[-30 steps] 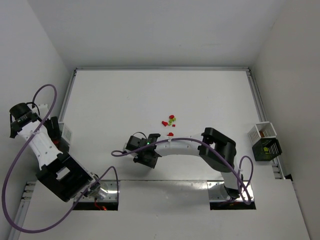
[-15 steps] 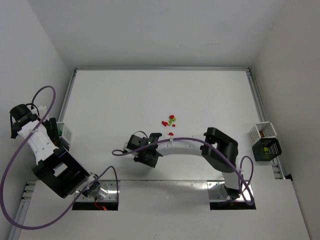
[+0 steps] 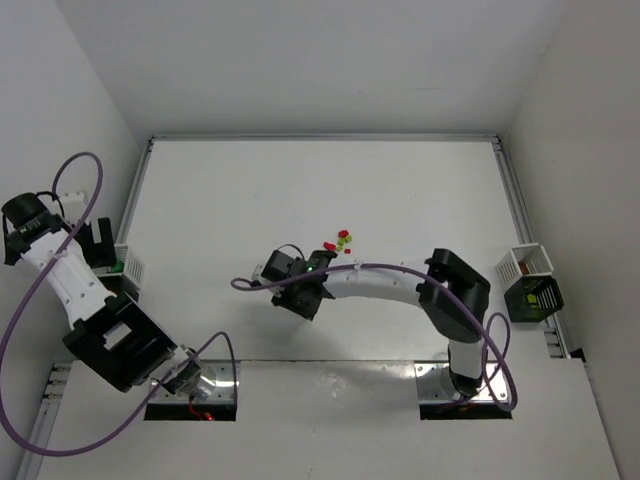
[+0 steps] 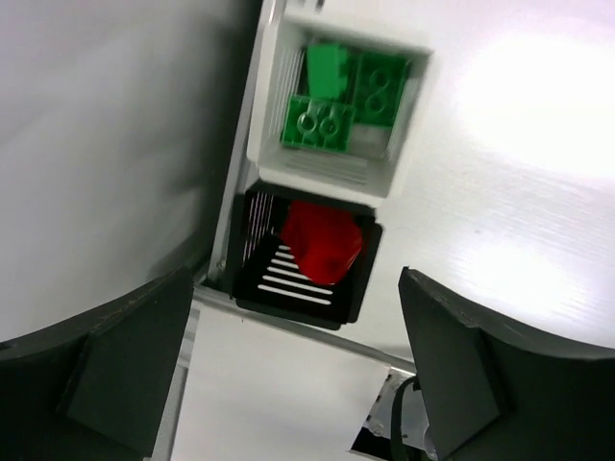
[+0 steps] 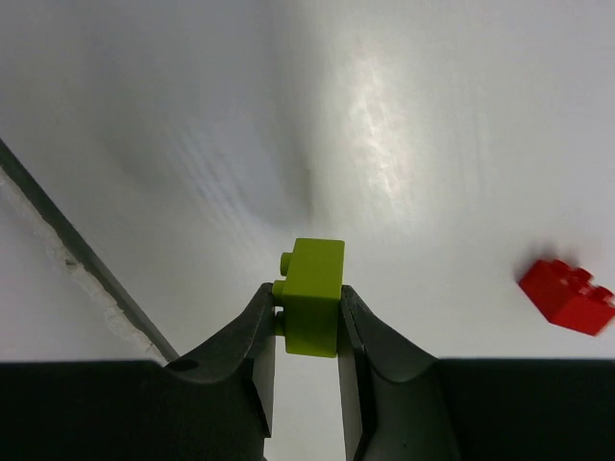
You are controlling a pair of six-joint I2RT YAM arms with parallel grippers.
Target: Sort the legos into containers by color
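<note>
Right wrist view showed the lime brick [image 5: 312, 296] pinched at its sides between the fingertips of the right gripper [image 5: 306, 309]. It hung clear of the table [image 3: 250, 190], with a loose red brick [image 5: 567, 296] lying off to one side below. From above, that gripper sat near the middle of the table, just beside the cluster of loose bricks [image 3: 341, 240].

Over the last second the right arm had swung. Its wrist drew in closer to the cluster and its elbow shifted toward the right edge. I read that as the pick being finished and the carry beginning. The brick probably belonged in the right-hand dark bin [image 3: 532, 298], well apart at the table's right edge, where something yellow-green already showed.

At the left edge, the left gripper [image 4: 293, 336] hung with its fingers spread wide and nothing between them. Below it stood a white bin [image 4: 327, 168] holding green bricks [image 4: 336, 91], and touching it a slotted dark bin [image 4: 255, 279] with one red piece [image 4: 322, 240] inside. In the same second the left arm had pulled up and back over these two bins. With the red piece lying in the bin and the fingers apart, that delivery looked complete. The left arm seemed free to go for another brick from the cluster, which still needed sorting.
</note>
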